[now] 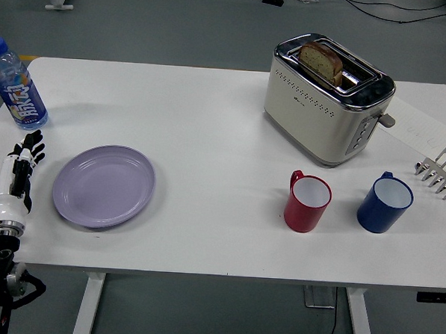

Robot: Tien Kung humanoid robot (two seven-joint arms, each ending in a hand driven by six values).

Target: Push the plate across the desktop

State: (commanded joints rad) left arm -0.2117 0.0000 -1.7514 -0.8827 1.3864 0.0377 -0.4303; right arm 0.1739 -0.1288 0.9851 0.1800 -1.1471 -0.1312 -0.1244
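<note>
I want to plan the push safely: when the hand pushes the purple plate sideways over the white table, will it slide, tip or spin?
The plate is wide, shallow and lies flat, so it will probably slide, not tip. The table looks smooth, so little force may suffice. A push off-centre from the left hand could spin it.
</note>
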